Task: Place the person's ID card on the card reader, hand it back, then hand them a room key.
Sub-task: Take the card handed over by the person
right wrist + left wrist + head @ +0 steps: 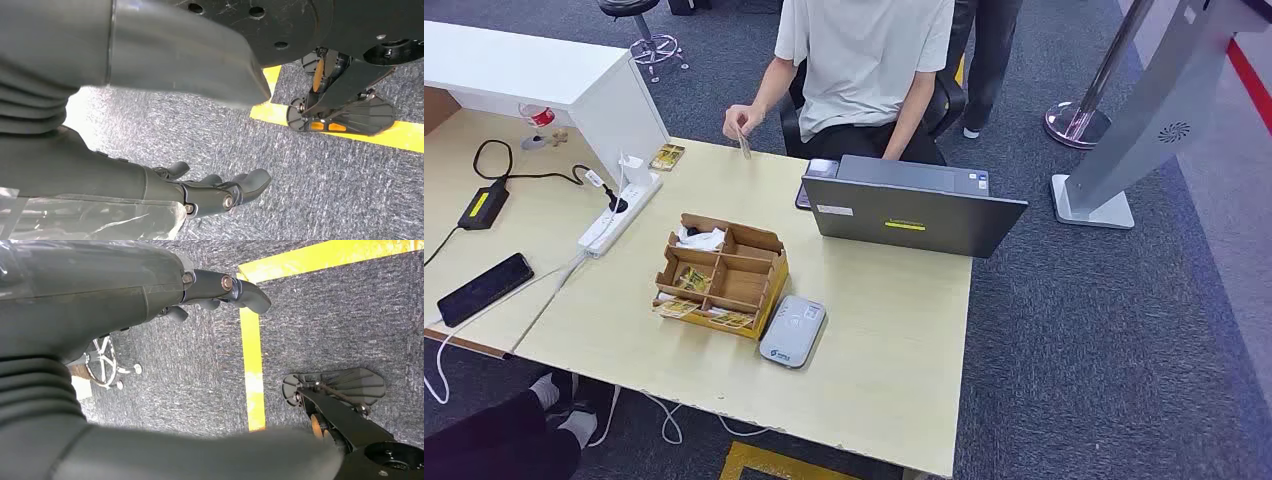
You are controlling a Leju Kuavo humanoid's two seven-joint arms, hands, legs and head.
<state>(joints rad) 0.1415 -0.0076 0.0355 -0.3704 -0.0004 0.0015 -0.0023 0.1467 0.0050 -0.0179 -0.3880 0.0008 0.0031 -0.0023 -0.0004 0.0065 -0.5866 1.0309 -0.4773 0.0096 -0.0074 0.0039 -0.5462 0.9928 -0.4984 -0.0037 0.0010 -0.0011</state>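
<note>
— Hands, status?
— Left hand point(220, 292), right hand point(220, 192): both empty, fingers loosely apart, hanging over carpet.
— ID card point(744, 146)?
— Pinched edge-up by person's hand point(742, 122), far from mine, beyond card reader point(792, 331). Risk: thin card slipping at handover

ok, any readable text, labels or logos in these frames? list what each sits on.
None can be read.
Laptop lid: yellow strip and white sticker, too small.
Card reader: blue logo mark near its edge, lettering blurred.
Charger brick: yellow label, unreadable.
Cardboard organizer: printed cards in its compartments, too small.
Card in the person's hand: seen edge-on, face unreadable.
</note>
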